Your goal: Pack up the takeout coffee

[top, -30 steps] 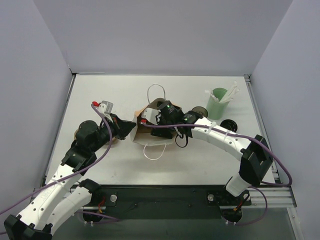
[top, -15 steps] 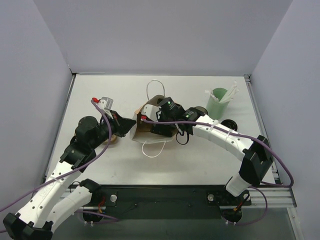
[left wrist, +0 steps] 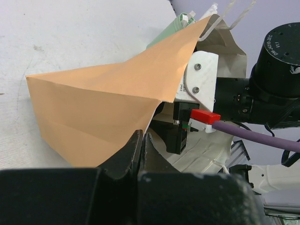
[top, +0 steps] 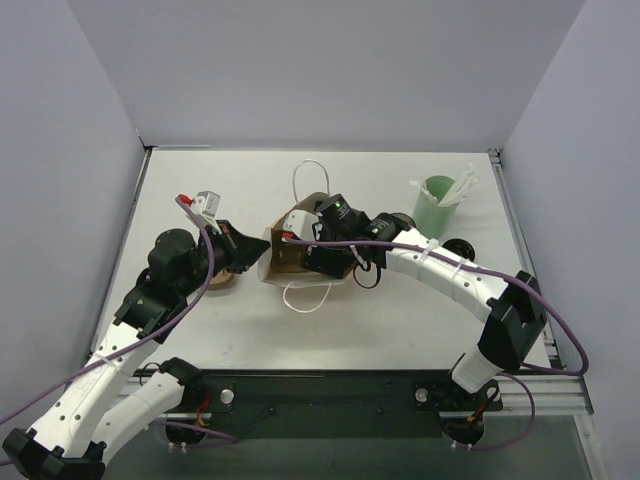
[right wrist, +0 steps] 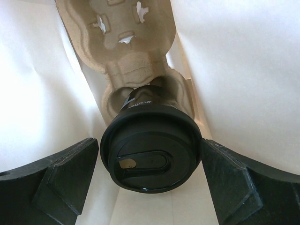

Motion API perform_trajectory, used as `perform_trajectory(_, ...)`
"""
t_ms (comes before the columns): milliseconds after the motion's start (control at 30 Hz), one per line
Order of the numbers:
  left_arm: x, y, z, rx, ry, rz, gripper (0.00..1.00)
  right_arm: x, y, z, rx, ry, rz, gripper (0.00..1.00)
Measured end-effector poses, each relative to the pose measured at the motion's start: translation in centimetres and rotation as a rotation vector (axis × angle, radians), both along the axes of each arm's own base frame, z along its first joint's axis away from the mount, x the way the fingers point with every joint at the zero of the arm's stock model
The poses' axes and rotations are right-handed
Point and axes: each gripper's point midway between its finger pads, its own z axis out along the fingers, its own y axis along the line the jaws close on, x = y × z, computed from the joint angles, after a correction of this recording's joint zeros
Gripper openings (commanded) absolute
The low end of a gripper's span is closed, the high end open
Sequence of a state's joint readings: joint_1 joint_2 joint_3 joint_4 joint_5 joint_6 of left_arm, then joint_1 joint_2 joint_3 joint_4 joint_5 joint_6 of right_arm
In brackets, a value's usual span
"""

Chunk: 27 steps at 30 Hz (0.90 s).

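— While my left gripper (left wrist: 142,139) is pinched shut on the rim of the tan paper bag (left wrist: 93,110), at the bag's 9 o'clock seen from above, my right gripper (right wrist: 149,143) is down inside its mouth.

— How much room is in there?

— Little. The bag's pale inner walls rise close at 9 and 3 o'clock, just outside my right fingers (right wrist: 56,183). Toward 12 o'clock the brown moulded-pulp two-cup tray (right wrist: 133,51) lies between those walls. Outside, the bag stands near the middle of the white table (top: 200,190), well apart from every edge. The pale green cup with white sticks (top: 434,207) is at the bag's 2 o'clock, also well apart.

— And the coffee?

— The dark cylindrical takeout coffee cup (right wrist: 140,102) sits in the tray's near well, inside the bag, right between my right fingers. They are spread wide, one at 9 o'clock and one at 3 o'clock of its round black plastic lid (right wrist: 150,159), just beside the rim. Whether they touch it I cannot tell.

— Which way does it point?

— Lid toward my wrist, base in the well. Its long axis runs along my reach, square to the tray, and the lid's sip hole lies toward 9 o'clock.
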State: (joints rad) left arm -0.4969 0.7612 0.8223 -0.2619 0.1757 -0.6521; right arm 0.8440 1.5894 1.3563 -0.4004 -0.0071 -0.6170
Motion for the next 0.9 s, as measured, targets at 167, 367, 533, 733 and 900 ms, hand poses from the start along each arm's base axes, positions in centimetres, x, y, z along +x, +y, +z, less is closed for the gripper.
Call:
perform_trajectory(167,-0.05,0.02,-0.14,-0.015,0.023,0.01,0.0,-0.27,-0.1,-0.19,-0.002,0.014,-0.006,1.0)
perform_trajectory(367,-0.06,0.05,-0.25,-0.019,0.034,0.015,0.0,-0.35,-0.15,-0.26,-0.003,0.019,-0.009,1.0)
perform_trajectory(533,-0.09,0.09,-0.42,-0.016,0.04,0.016,0.0,-0.38,-0.08,-0.46,-0.004,0.024,-0.007,0.99)
perform_trajectory(733,-0.06,0.14,-0.65,-0.01,0.047,0.019,0.0,-0.45,-0.09,-0.64,-0.008,0.033,-0.009,0.81)
perform_trajectory(900,-0.11,0.18,-0.83,0.0,0.048,0.017,0.0,-0.52,-0.12,-0.48,-0.001,0.043,-0.024,0.8)
